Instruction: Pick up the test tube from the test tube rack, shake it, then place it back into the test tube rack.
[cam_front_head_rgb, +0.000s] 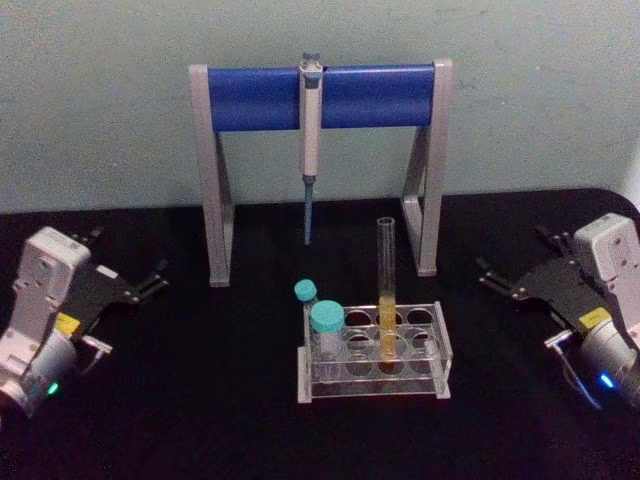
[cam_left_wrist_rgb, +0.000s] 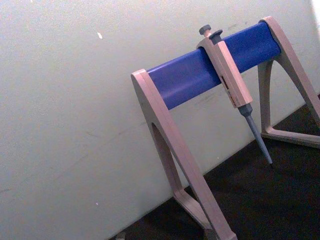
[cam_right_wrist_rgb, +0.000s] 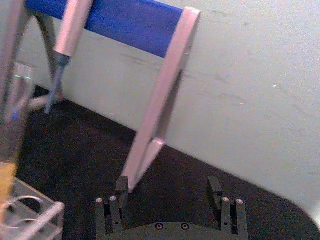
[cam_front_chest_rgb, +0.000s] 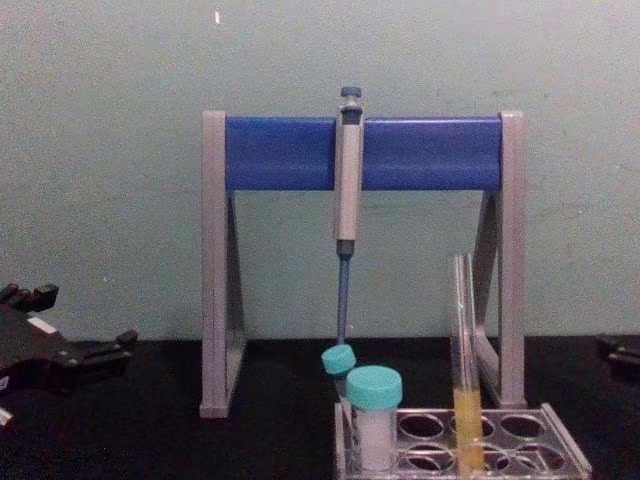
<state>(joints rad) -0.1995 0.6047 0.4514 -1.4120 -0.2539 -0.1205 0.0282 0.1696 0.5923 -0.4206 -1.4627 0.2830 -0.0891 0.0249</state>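
Note:
The test tube (cam_front_head_rgb: 386, 285) stands upright in the test tube rack (cam_front_head_rgb: 372, 386) at the table's centre, with yellow liquid in its lower part. The chest view shows the test tube (cam_front_chest_rgb: 463, 350) rising from the rack (cam_front_chest_rgb: 565, 445). My left gripper (cam_front_head_rgb: 128, 258) rests open at the left, well apart from the rack and holding nothing. My right gripper (cam_front_head_rgb: 515, 258) moves open at the right, also empty. In the right wrist view its fingers (cam_right_wrist_rgb: 121, 187) stand wide apart, and the test tube (cam_right_wrist_rgb: 12, 115) and a rack corner (cam_right_wrist_rgb: 37, 215) lie off to one side.
Two teal-capped white vials (cam_front_head_rgb: 327, 320) stand in the rack's left holes. Behind the rack is a grey-and-blue pipette stand (cam_front_head_rgb: 250, 98) with a pipette (cam_front_head_rgb: 311, 120) hanging from it, close to a pale wall. Black tabletop lies open on both sides of the rack.

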